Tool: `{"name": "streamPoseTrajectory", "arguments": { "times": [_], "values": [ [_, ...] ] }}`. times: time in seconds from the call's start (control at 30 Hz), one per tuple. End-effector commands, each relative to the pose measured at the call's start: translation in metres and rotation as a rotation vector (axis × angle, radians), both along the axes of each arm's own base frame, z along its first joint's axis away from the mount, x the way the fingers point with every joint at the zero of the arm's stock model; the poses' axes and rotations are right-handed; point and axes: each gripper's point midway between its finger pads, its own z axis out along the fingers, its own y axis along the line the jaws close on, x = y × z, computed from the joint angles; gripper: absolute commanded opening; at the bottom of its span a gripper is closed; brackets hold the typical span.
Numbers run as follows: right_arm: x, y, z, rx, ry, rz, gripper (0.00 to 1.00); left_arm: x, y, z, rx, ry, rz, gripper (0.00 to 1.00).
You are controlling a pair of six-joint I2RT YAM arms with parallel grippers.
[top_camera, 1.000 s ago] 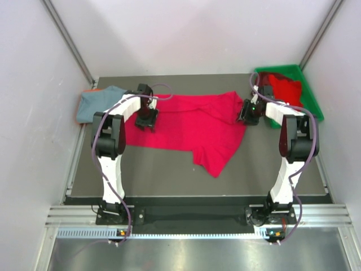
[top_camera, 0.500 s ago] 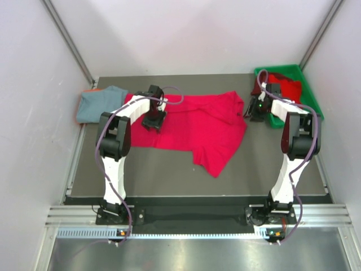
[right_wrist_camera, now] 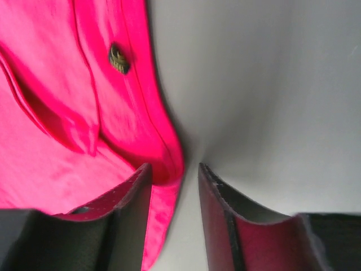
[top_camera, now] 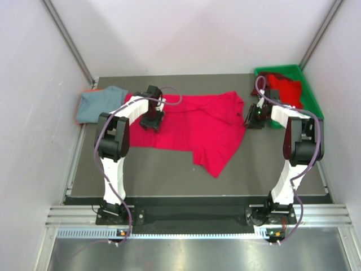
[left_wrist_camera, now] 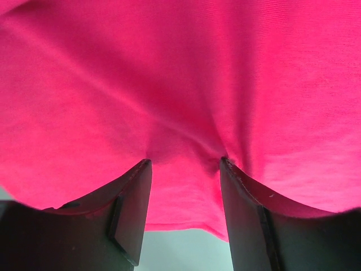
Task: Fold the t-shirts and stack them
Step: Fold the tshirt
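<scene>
We see a bright red shirt (top_camera: pixel 194 127) spread wide across the middle of a dark desk (top_camera: pixel 169 175), with one corner hanging toward the near edge. A grey-blue shirt (top_camera: pixel 100 104) lies bunched at the far left corner of the desk, just beside the red shirt's left end. A dark red shirt (top_camera: pixel 284 86) sits heaped in a green bin (top_camera: pixel 311 100) at the far right corner.

The left claw (top_camera: pixel 152 119) is down on the left part of the red shirt. In the left wrist view, its two dark fingers (left_wrist_camera: pixel 132 209) stand apart with their tips pressed into the cloth and a small pucker of red between them. This claw is released and grips nothing.

The right claw (top_camera: pixel 255 117) sits at the red shirt's right edge. In the right wrist view, its fingers (right_wrist_camera: pixel 127 220) are also apart. The shirt's hemmed edge runs down between them, with bare grey desk alongside. This claw too is released. A small dark mark (right_wrist_camera: pixel 117 58) shows on the cloth near that hem.
</scene>
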Motion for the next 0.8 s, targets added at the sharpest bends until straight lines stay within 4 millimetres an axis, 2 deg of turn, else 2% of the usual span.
{"name": "streamPoseTrajectory", "arguments": {
  "times": [0.0, 0.2, 0.37, 0.77],
  "values": [
    [-0.012, 0.002, 0.001, -0.013, 0.005, 0.011, 0.34, 0.013, 0.036, 0.02, 0.053, -0.075, 0.068, 0.57],
    [-0.005, 0.004, 0.003, -0.018, -0.009, 0.016, 0.0, 0.02, 0.068, 0.032, 0.087, -0.104, 0.108, 0.56],
    [0.005, -0.005, 0.011, -0.055, -0.037, 0.012, 0.0, 0.017, 0.081, 0.034, 0.106, -0.1, 0.116, 0.56],
    [0.008, -0.044, 0.005, -0.14, -0.032, -0.028, 0.0, -0.003, 0.084, 0.039, 0.108, -0.076, 0.098, 0.56]
  ]
}}
